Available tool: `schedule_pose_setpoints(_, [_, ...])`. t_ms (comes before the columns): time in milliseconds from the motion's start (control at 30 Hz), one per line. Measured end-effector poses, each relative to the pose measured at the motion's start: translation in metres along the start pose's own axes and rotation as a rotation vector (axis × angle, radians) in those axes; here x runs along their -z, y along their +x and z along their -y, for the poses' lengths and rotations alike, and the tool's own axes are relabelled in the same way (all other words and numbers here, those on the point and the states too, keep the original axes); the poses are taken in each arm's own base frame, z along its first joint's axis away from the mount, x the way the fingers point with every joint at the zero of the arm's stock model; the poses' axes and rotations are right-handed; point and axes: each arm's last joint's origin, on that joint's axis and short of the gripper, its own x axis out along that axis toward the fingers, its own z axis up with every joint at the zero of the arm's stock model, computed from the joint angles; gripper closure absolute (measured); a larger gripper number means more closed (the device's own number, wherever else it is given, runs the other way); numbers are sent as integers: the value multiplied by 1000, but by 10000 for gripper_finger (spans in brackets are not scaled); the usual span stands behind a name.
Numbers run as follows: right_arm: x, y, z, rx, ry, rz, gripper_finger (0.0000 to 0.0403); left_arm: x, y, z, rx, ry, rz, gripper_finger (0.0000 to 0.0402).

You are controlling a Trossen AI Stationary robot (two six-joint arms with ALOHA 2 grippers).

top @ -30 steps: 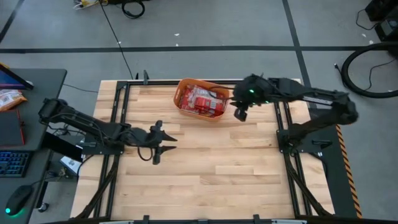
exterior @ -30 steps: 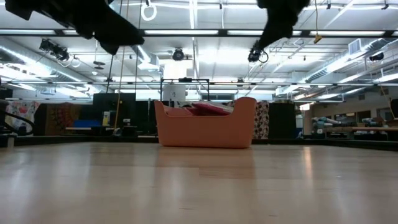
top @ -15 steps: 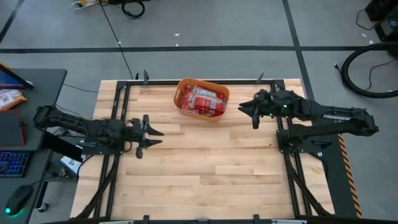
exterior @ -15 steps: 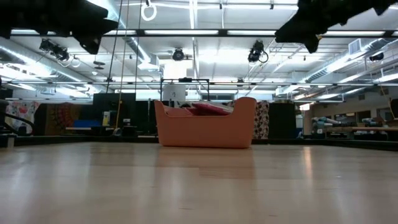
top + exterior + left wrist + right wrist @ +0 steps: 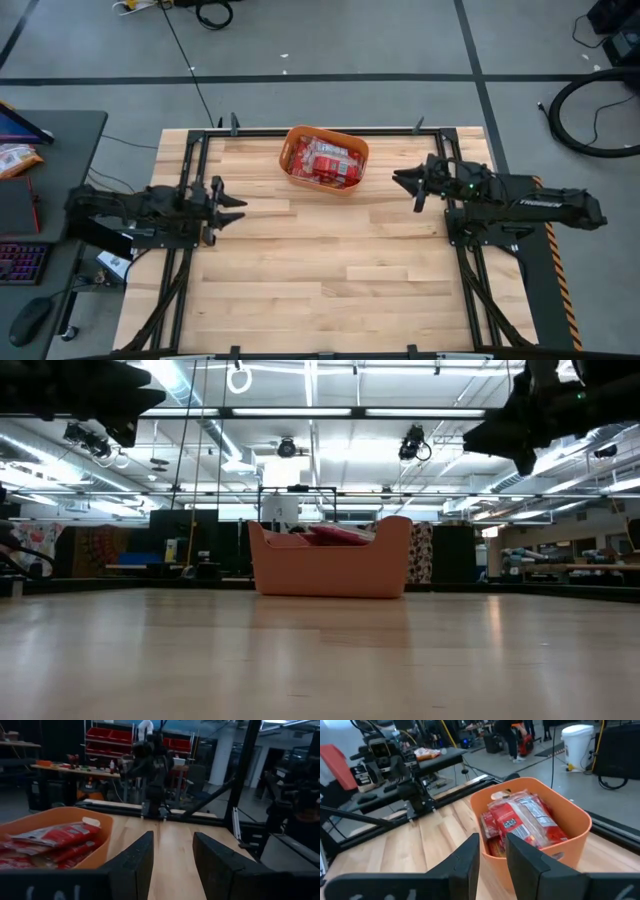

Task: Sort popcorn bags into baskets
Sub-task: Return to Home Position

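The orange basket [image 5: 292, 160] stands on its base near the table's far edge, between the two arms. Several red popcorn bags [image 5: 326, 160] lie piled inside it; their tops show over the rim in the low view [image 5: 340, 534]. My left gripper [image 5: 238, 207] hovers open and empty to the basket's left, nearer the table's left edge; its wrist view shows the basket [image 5: 102, 827] beside its fingers. My right gripper [image 5: 403, 190] hovers open and empty just right of the basket, and its fingers [image 5: 465, 857] point at the basket [image 5: 570, 840] and bags [image 5: 520, 820].
Black frame rails [image 5: 190, 180] run along the table's left and right sides [image 5: 452, 200] under the arms. A desk with a keyboard [image 5: 20, 262] stands beyond the left edge. Wooden tabletop [image 5: 330, 270] stretches from the basket to the near edge.
My right gripper has drawn back from beside the basket's right rim toward the table's right edge, its arm folding in. My left gripper has pulled back from the table's middle toward the left edge. The basket and bags have stayed put.
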Motion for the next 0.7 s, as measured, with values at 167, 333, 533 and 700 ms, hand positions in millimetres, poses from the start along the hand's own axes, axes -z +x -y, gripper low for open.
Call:
schedule_pose_setpoints(167, [19,0,6,-17,11,56,304,-1,-7,-1,-7,4,17,260])
schedule_pose_setpoints(333, [36,1,11,-25,11,82,304,10,-9,-4,-29,-3,40,260])
schedule_pose_setpoints(533, [49,0,16,-35,-30,123,304,15,-12,-6,-32,-16,118,260])
schedule_pose_setpoints(700, [64,1,20,-44,-41,135,304,18,-14,-7,-44,34,161,260])
